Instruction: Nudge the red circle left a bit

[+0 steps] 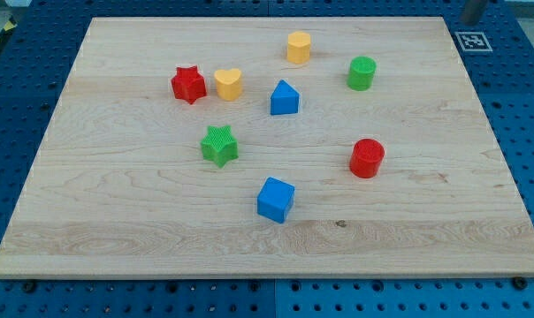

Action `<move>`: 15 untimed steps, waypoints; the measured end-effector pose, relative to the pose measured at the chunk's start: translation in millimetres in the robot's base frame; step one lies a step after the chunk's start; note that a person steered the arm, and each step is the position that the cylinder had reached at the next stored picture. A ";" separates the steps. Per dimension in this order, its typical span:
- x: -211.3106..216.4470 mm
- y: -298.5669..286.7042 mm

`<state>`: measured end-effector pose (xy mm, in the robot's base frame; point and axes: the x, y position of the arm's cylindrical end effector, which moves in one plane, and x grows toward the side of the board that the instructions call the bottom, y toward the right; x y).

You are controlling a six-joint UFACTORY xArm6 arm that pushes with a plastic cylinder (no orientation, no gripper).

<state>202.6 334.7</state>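
And there's the red circle (pixel 367 157), a short ribbed cylinder standing upright on its flat end, right of centre on the wooden board, all alone, well apart from the other blocks. Top face looks flat, far as I can tell.

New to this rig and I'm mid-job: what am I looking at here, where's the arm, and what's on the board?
One camera looks down at a slant on a wooden board lying on a blue perforated table. The arm ends in a rod; my tip is not clearly in view.

The blocks:
red circle, the one to nudge, at the view's right
blue cube
green star
blue triangular block
red star
yellow heart
yellow hexagonal block
green cylinder

Nothing is held.
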 end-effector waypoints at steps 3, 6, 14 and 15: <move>-11.1 -15.1; -10.7 -15.7; 77.1 10.5; 84.4 -0.7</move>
<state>286.9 334.1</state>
